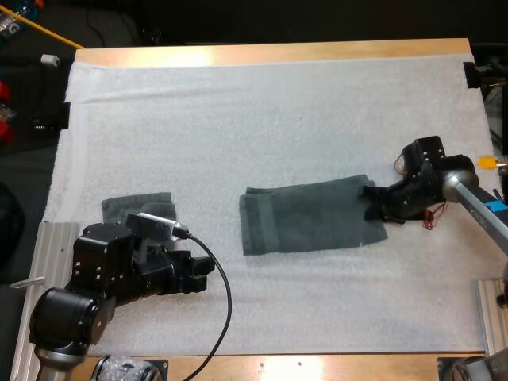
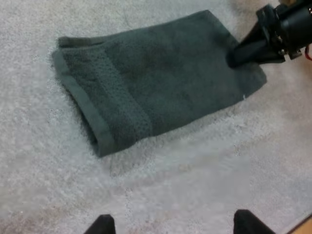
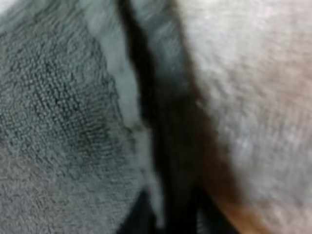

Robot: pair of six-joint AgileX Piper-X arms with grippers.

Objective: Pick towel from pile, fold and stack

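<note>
Jaws of the right gripper (image 1: 375, 202) look nearly together, clamped on the hem at the right end of the towel (image 1: 309, 216). In its wrist view the pale hem runs straight up between the 2 dark fingers (image 3: 139, 219), with terry on one side and mat (image 1: 278, 103) on the other. Jaws of the left gripper (image 2: 174, 222) stand wide apart with nothing between them, only bare mat. That gripper hovers near the towel's front left corner, apart from it and pointed toward it.

The towel lies flat mid-mat as a long rectangle. Its left end shows a hem and a woven band, and is no thicker than its right end. Well to the left of the towel, partly behind the left arm, sits a smaller folded stack (image 1: 135, 208).

Folding seems to be the step in hand, as 1 lengthwise fold looks done. The next move probably calls for dragging the towel to the right by its pinched right end. The hem must stay square so the halves line up in a later fold. The left gripper could take the other right corner, since a 1-corner pull may drag the cloth askew. Stacking comes after that.
</note>
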